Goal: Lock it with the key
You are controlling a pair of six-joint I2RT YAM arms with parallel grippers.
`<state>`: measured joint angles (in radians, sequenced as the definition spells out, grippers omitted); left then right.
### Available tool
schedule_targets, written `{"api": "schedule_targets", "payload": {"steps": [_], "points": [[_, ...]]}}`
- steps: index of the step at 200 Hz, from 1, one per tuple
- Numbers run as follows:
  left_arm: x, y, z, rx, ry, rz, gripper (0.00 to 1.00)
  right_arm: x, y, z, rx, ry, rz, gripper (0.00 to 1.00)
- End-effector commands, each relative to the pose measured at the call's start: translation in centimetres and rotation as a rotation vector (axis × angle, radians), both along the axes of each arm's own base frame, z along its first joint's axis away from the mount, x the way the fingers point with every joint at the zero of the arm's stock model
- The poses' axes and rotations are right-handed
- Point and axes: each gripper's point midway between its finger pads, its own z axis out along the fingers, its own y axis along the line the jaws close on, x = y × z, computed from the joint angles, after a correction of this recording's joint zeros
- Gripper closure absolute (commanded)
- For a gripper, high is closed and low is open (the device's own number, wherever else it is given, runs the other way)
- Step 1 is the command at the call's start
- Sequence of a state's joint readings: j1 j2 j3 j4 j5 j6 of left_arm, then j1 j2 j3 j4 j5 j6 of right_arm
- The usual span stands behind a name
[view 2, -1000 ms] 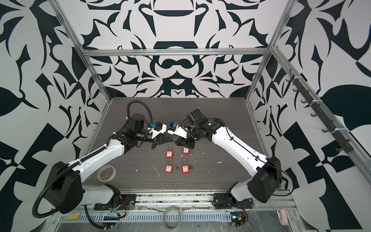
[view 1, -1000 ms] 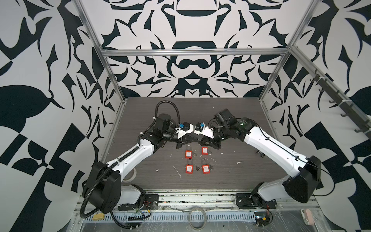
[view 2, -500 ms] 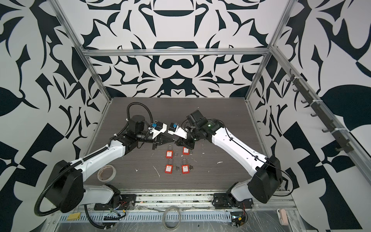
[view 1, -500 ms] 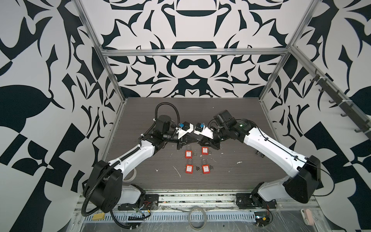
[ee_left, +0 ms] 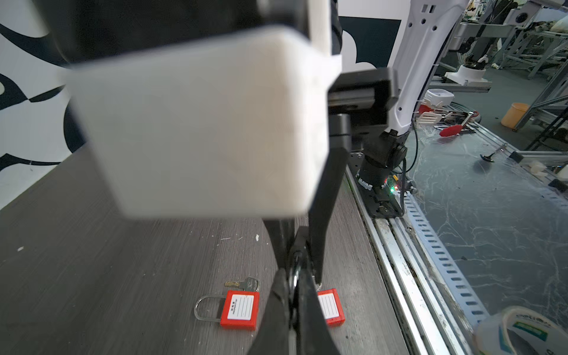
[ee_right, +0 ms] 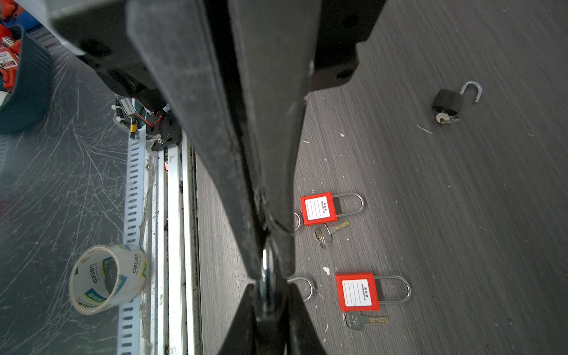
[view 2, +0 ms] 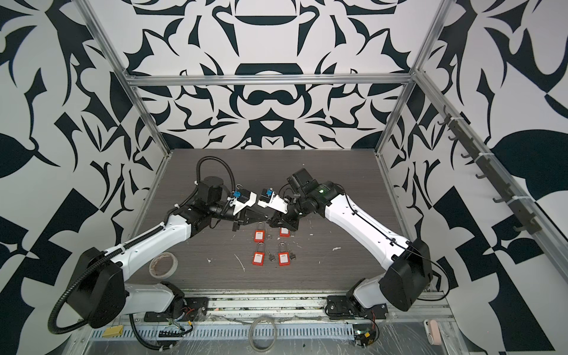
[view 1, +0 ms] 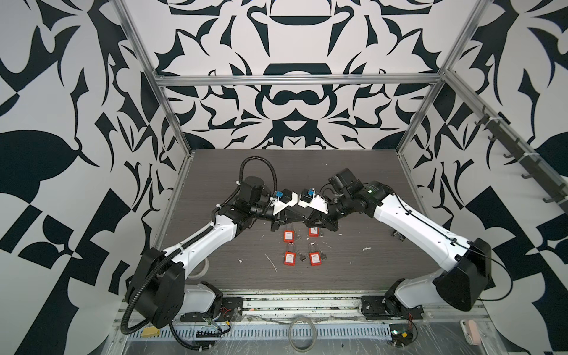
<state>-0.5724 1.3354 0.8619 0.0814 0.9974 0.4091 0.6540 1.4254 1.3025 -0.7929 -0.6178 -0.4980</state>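
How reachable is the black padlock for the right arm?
Probably, not at once. The black padlock lies alone on the table, nothing over it. The right gripper is shut on a metal piece, and the padlock sits close beside that arm's forearm, so it would have to release and fold back.

Open tabletop [view 1: 307, 166] behind four padlocks [view 1: 289, 236]

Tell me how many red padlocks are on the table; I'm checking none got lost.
4 red padlocks in a square block mid-table: back-left padlock, back-right padlock partly under the right gripper, front-left padlock, front-right padlock. Another could be hidden between the grippers.
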Motion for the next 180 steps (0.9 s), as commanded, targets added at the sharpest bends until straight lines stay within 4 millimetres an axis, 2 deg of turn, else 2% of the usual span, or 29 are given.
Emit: {"api": "schedule_targets", "payload": {"steps": [1, 51, 89, 126, 146, 180], "points": [[-2.6, -1.1, -0.6, -0.006, 0.015, -0.119, 1.0, 2.8, 3.9, 9.2, 0.323, -0.279, 0.023, 1.0], [-3.6, -2.0, -2.7, 0.016, 0.073, -0.129, 1.0, 4.8, 5.3, 10.8, 0.379, -0.302, -0.015, 1.0], [-3.8, -2.3, -3.7, 0.032, 0.096, -0.126, 1.0, 5.8, 5.6, 10.9, 0.367, -0.327, -0.026, 1.0], [-3.5, -2.6, -3.9, 0.036, 0.144, -0.115, 1.0, 6.6, 5.9, 11.2, 0.382, -0.404, -0.027, 1.0], [-3.7, -2.5, -4.0, 0.046, 0.16, -0.118, 1.0, 7.1, 6.2, 12.0, 0.406, -0.446, -0.022, 1.0], [-3.9, -2.3, -4.3, 0.054, 0.183, -0.112, 1.0, 6.9, 6.5, 12.8, 0.435, -0.461, 0.002, 1.0]]}}
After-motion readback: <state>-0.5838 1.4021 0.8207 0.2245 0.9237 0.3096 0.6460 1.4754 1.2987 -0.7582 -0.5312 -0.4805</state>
